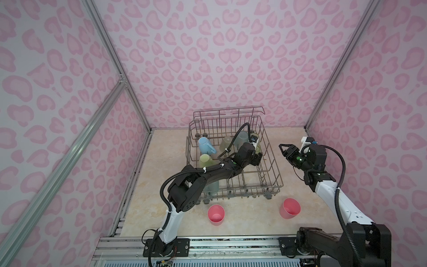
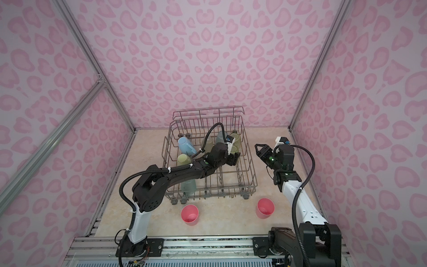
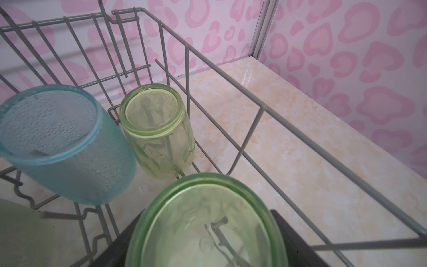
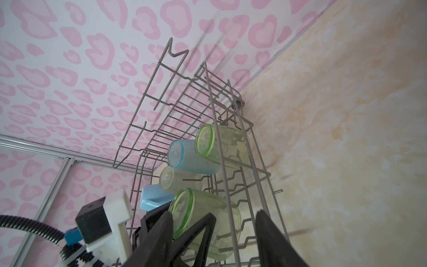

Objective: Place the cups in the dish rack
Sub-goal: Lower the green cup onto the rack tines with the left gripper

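The dish rack [image 1: 228, 110] stands at the back middle of the table. My left gripper [image 1: 257, 159] reaches into its right side and is shut on an upturned lime-green cup [image 3: 208, 226] over the tines. Beside it stand a second lime-green cup [image 3: 159, 129] and a teal cup [image 3: 64, 143]. A light-blue mug [image 1: 205, 145], a pale-yellow mug [image 1: 206, 161] and a greyish-beige cup [image 1: 226, 143] sit further left in the rack. Two pink tumblers [image 1: 216, 214] [image 1: 290, 208] stand upright on the table in front. My right gripper [image 1: 283, 148] hovers open and empty just outside the rack's right wall.
Another teal cup [image 1: 211, 188] lies in the rack's front left corner, partly under my left arm. Pink patterned walls close in three sides. A metal rail [image 1: 231, 242] runs along the front edge. Marbled tabletop [image 1: 300, 143] shows to the right of the rack.
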